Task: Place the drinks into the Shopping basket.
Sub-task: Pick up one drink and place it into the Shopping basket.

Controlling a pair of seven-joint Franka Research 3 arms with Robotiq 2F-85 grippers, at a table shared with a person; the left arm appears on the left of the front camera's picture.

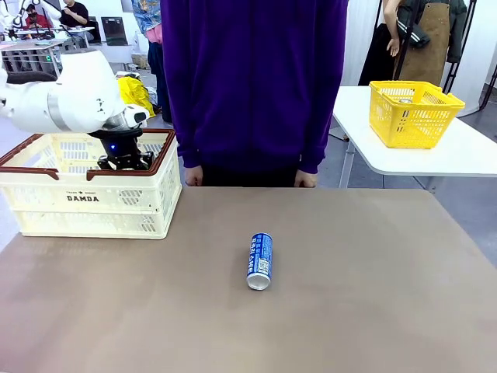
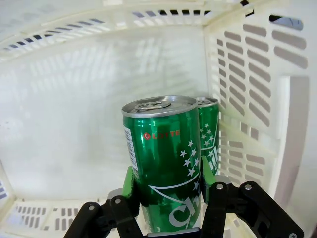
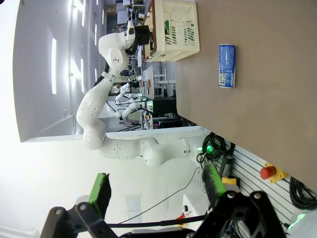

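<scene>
Hiding inside the Shopping basket [image 1: 85, 198], left pincer [image 2: 167, 187] clamps green can [image 2: 166, 148].

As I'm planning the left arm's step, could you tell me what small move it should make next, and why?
Probably open the left gripper to release: its green can is upright, already inside the basket, beside another can.

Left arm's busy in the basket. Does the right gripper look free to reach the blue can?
Probably yes: the right gripper is open and empty, and nothing stands near the blue can.
</scene>
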